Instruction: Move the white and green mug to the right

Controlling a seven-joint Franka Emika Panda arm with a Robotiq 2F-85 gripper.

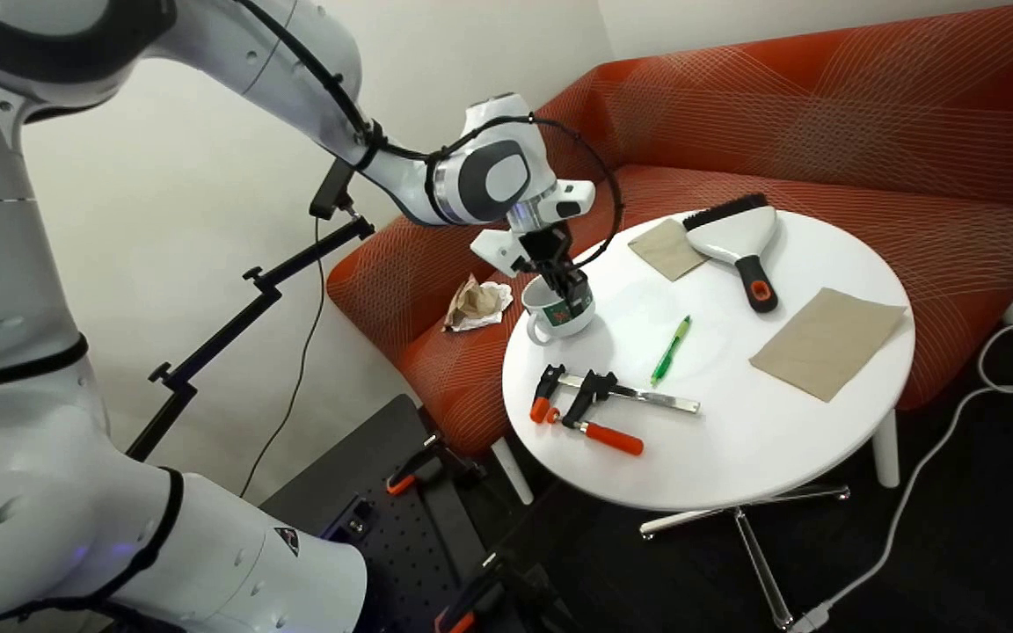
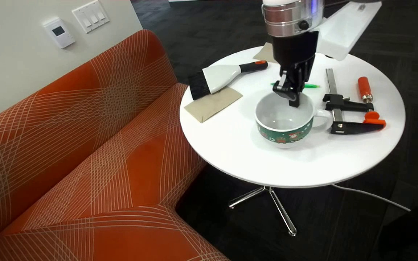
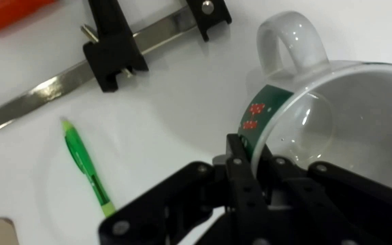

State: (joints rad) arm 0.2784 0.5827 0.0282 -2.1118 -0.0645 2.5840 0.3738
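- You have one mug [image 2: 285, 125], mouth up, near the tabletop [image 1: 726, 462] edge that faces the end of the sofa [image 1: 797, 105]; whether its base touches the top, you cannot tell.
- Your one pincer [image 3: 251, 149] is clenched on the mug's wall: of its two fingers [image 3: 234, 148], one is inside the cup, the other outside against the green band.
- The single handle [image 3: 299, 37] sticks out a little way along the rim from your grip, near the clamp [image 1: 593, 396] but apart from it.
- You count one clamp on the tabletop, near the edge facing the robot's base [image 1: 287, 563].
- One green pen [image 1: 672, 352] lies nearer the middle, one end close to the clamp's bar.
- One brush [image 1: 744, 237] lies by the edge along the sofa's back.
- Two brown sheets: the small sheet [image 1: 666, 251] just beside the bristles, the large sheet [image 1: 827, 343] by the edge across from the mug.
- Your open room: bare top from the mug to the pen and small sheet, more along the base-side edge between clamp and large sheet, and a shorter strip outside the mug.
- Past that edge, crumpled paper [image 1: 474, 301] sits on the sofa seat.
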